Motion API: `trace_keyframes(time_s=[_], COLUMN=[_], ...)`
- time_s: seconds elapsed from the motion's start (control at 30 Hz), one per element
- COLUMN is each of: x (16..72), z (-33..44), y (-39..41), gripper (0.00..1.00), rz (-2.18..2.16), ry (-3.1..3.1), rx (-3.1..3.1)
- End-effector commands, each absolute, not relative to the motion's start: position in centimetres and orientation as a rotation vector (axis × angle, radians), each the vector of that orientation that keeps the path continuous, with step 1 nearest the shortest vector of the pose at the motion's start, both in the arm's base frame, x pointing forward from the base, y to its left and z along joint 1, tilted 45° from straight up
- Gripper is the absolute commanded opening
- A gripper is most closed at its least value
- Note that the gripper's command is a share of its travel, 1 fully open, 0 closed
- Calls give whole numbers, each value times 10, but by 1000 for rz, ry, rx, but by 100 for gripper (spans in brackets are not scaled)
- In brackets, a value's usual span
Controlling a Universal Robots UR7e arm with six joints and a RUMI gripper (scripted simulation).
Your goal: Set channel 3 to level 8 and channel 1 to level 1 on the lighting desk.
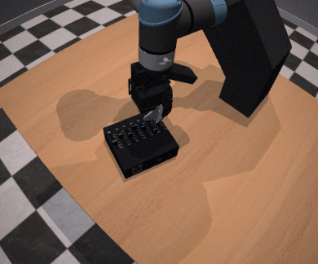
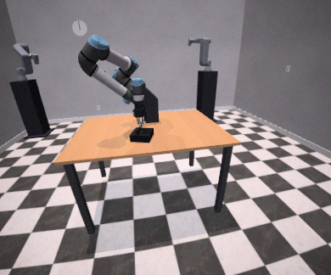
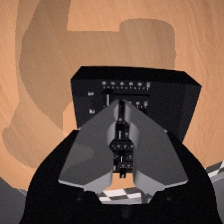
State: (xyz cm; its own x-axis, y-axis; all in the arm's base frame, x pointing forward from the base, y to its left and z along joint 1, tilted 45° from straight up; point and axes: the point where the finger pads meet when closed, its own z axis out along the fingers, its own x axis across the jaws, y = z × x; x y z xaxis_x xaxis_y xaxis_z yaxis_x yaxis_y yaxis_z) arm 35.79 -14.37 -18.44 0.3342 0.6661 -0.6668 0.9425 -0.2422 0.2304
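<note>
The lighting desk point(image 1: 145, 147) point(image 2: 142, 137) point(image 3: 172, 92) is a black box on the wooden table, with rows of small dark fader caps and pale scale marks on its top. My gripper point(image 1: 156, 121) point(image 2: 141, 128) point(image 3: 120, 101) is shut and empty, pointing down at the fader area near the desk's right edge in the top view. In the wrist view its tips are beside the outermost fader slot point(image 3: 130, 94); a thin pale upright mark stands at that slot's left end. The fingers hide much of the other rows. The channel numbers and exact levels are too small to read; contact is unclear.
The table point(image 1: 227, 204) point(image 2: 186, 127) carries the desk. The arm's black pedestal point(image 1: 248, 53) point(image 2: 152, 106) stands behind the desk. Two grey robot arms on black stands point(image 2: 30, 108) point(image 2: 207, 93) are in the background, away from the table.
</note>
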Motion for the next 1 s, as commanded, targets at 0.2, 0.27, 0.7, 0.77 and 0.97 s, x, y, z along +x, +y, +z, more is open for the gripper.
trace_keyframes(time_s=[0.2, 0.27, 0.7, 0.77, 0.97], x=[359, 359, 359, 359, 359], z=[-186, -186, -164, -161, -158], y=[-141, -141, -119, -116, -113], gripper=[0, 0, 0, 0, 0], rz=[-590, -590, -590, -590, -590], ry=[1407, 1407, 1407, 1407, 1407], rx=[1996, 1996, 1996, 1996, 1996])
